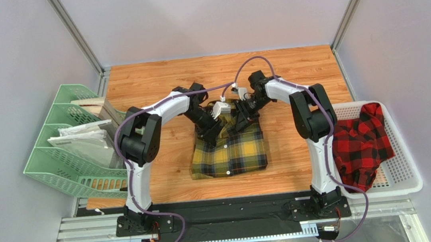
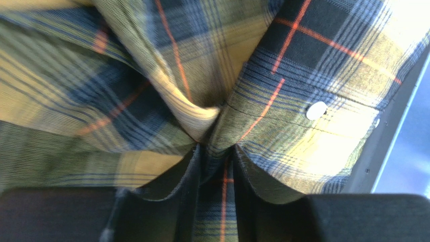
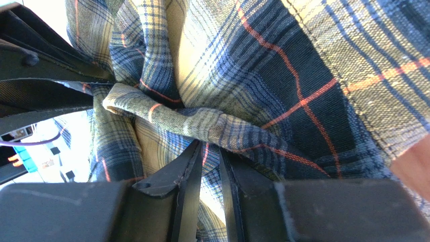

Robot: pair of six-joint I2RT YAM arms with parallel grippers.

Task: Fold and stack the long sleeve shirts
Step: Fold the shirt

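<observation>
Yellow shirt [image 1: 230, 152] lies partly folded mid-table [image 1: 154, 85]. Both grippers are over its middle, side by side. Right gripper [image 3: 211, 148] is clamped on a bunched fold of the yellow shirt. Left gripper [image 2: 216, 151] has fingers a bit apart with cloth between them; can't tell if it grips. Red shirt [image 1: 361, 141] sits crumpled in basket [image 1: 407, 180] at right, well apart.

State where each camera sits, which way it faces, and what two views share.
Top external: above and behind the robot, looking down on table, left arm, right arm, yellow shirt, red shirt in basket.
Left wrist: on the left arm, looking past left fingers into plaid folds.
Right wrist: on the right arm, looking past right fingers into plaid folds.
Shared: both wrist views show yellow shirt between fingers.
</observation>
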